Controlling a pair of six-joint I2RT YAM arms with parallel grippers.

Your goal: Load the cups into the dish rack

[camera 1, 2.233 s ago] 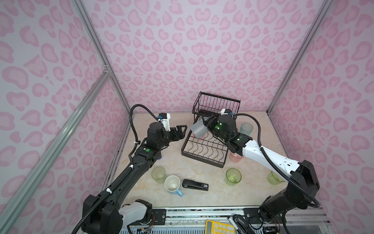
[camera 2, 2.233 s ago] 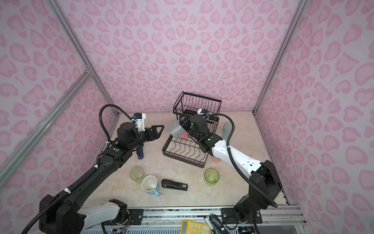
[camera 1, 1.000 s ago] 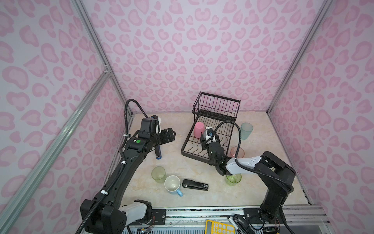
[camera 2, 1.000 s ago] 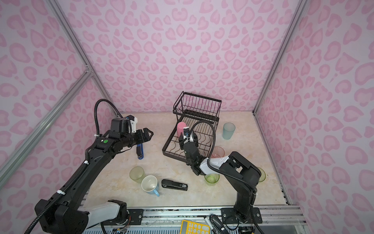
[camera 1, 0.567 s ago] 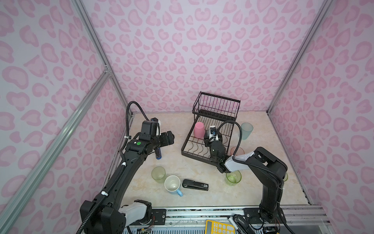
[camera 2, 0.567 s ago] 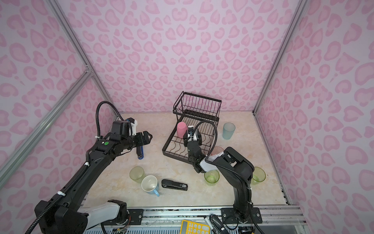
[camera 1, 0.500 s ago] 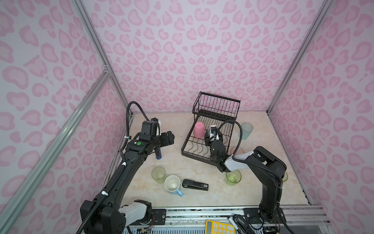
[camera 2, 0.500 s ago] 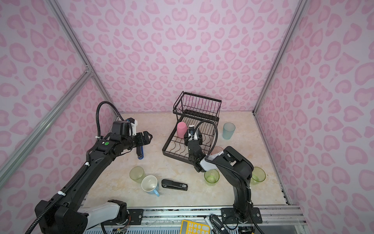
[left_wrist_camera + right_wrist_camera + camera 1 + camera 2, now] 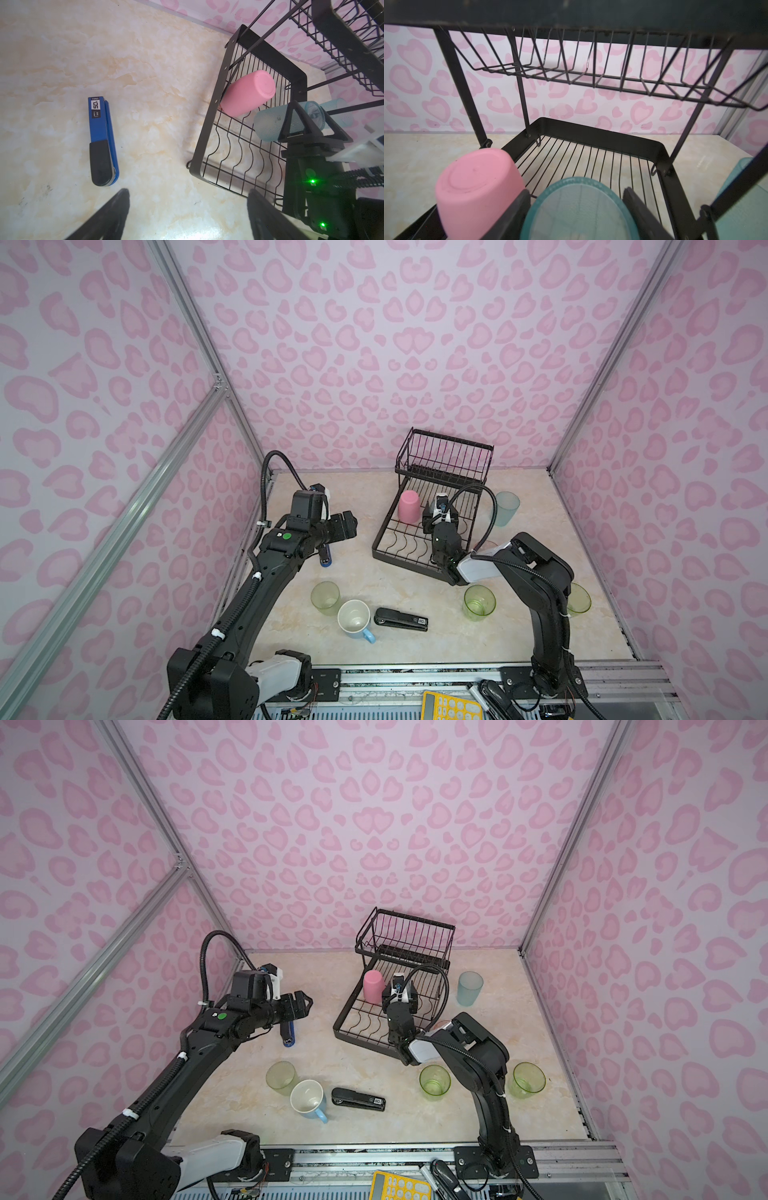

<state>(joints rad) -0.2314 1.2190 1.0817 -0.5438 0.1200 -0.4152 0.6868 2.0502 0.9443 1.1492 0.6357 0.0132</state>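
moved: right arm (image 9: pixel 536 572) has come down from above the black wire two-tier dish rack (image 9: pixel 205 128) into its lower tray; left arm (image 9: pixel 266 585) pulled back left.
right fingers (image 9: pixel 639 209): clamped on frosted blue-grey plastic tumbler (image 9: pixel 579 214), bottom-up, just right of pink plastic tumbler (image 9: pixel 409 507) in tray's far-left part.
left fingers (image 9: pixel 115 212): spread, empty, above surface (image 9: pixel 365 497) near blue stapler (image 9: pixel 102 141).
unloaded: light-blue handled mug (image 9: pixel 354 616), green cups (image 9: pixel 325 597), near surface.
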